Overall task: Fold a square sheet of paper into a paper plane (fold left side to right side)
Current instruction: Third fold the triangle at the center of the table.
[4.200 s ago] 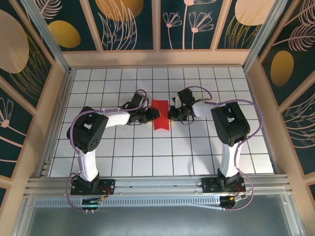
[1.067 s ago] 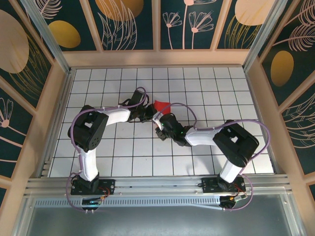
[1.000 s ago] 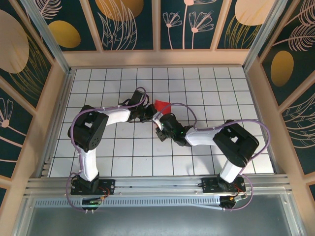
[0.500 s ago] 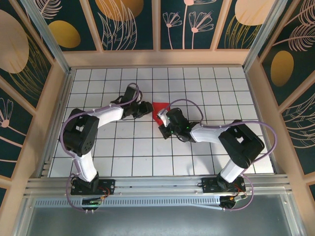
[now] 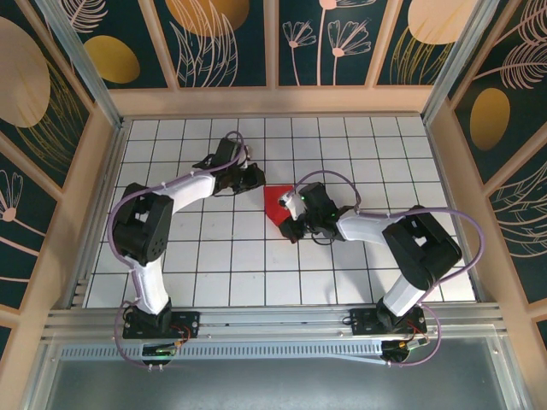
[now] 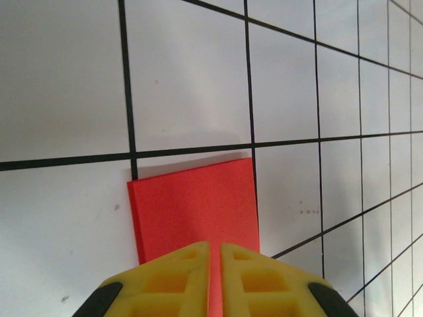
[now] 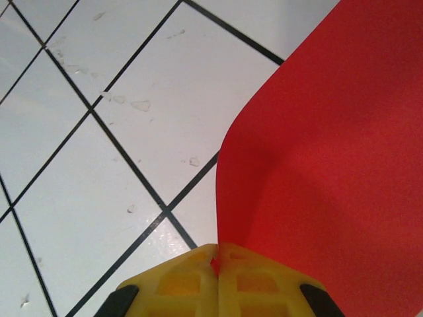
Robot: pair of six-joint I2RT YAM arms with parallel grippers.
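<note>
Inward, left arm (image 5: 184, 190) and right arm (image 5: 367, 226) stretch low, right fingers (image 7: 185, 284) pinching the red sheet (image 5: 275, 202), left fingers (image 6: 172, 277) closed.

It was a robotics lab test cell: a white gridded surface (image 5: 214, 273) boxed in by floral-printed wall panels (image 5: 222, 43), an aluminium mounting rail (image 5: 273, 320) along its near edge.

Table (image 5: 171, 256): white surface ruled with a black grid, walled at the left, right and far sides. Faint smudges on some tiles. One item on it: a red sheet of paper (image 5: 275, 201) near the centre, partly flat, partly curled upward.
</note>
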